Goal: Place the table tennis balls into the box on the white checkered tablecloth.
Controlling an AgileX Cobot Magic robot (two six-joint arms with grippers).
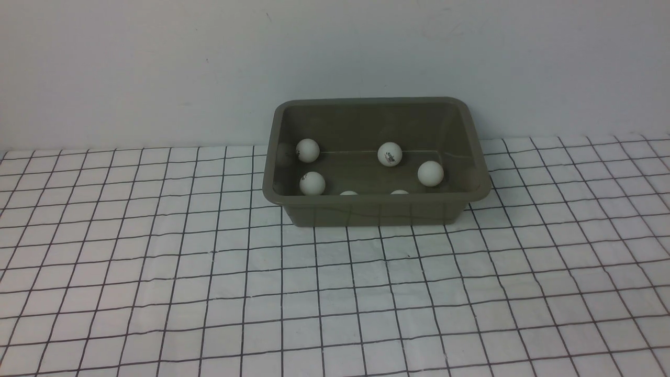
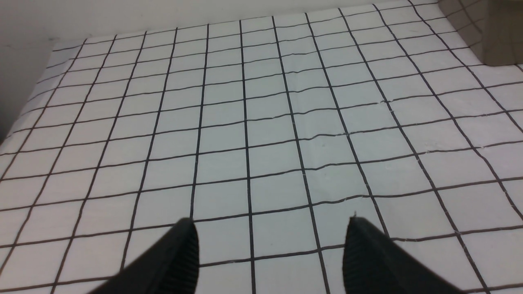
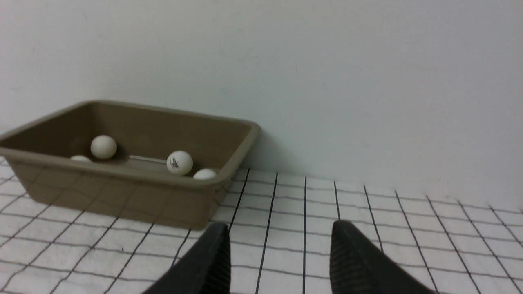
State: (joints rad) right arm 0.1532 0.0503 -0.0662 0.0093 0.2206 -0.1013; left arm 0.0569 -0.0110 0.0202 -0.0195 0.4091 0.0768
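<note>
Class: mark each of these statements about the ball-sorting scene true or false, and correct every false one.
1. Six table tennis balls lie inside the box. True.
2. One ball sits on the white checkered tablecloth. False: none shows on the cloth.
3. The left gripper holds a ball. False: nothing is between its fingers.
4. The box stands upright. True.
5. The right gripper reaches inside the box. False: it is outside, over the cloth.

The box (image 1: 376, 209) sits on the white checkered tablecloth (image 1: 209, 293), near the wall (image 1: 157, 63) behind; six table tennis balls (image 1: 389, 154) lie inside (two half-hidden by its front rim).
</note>
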